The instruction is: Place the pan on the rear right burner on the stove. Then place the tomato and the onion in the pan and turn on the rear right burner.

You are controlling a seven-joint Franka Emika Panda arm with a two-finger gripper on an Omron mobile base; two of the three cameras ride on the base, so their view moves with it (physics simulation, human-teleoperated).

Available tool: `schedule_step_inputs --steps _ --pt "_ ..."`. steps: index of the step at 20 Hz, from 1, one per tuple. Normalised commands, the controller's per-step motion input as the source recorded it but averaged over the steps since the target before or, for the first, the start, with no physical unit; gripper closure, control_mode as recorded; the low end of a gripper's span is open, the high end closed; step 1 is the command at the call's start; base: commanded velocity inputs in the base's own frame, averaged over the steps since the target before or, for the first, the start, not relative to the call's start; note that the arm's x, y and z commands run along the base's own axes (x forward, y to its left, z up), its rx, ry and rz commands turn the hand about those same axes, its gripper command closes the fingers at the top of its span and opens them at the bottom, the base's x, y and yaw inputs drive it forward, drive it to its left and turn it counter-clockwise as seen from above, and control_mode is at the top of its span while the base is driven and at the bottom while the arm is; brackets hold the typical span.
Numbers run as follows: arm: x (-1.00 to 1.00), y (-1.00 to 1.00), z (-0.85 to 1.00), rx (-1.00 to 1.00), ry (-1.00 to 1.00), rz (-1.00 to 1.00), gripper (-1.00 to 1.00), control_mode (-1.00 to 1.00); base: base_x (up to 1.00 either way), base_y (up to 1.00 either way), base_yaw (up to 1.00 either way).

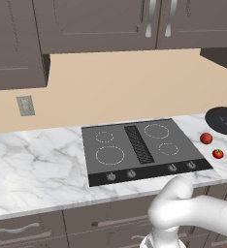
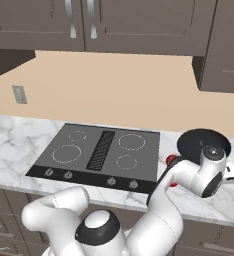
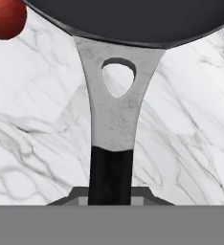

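Here the gripper (image 3: pixel 111 198) is clamped on the pan's (image 3: pixel 133 19) handle, pan straight ahead, onion (image 3: pixel 6 19) beside its rim.

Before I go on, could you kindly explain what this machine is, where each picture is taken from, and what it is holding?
It is a white robot arm on a driving base, in a rendered kitchen. Two cameras ride on the base behind the arm, one to its left and one to its right; both look down at the marble counter. The third sits on the hand and looks along the gripper.

Set into the counter is the stove, with four ringed burners and knobs along its front. To its right lie the onion, the tomato and the black pan.

In the hand view the pan's handle runs down between the fingertips. The gripper is shut on it, and the pan is not yet on the stove.
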Motion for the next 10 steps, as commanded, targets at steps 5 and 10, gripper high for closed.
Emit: schedule_step_inputs --steps 5,10 --pt "0.0 0.16 0.26 0.0 0.02 0.0 1.0 -1.0 0.0 0.0 0.0" --pt "0.0 0.19 0.31 0.0 0.07 0.0 1.0 -1.0 0.0 0.0 0.0"
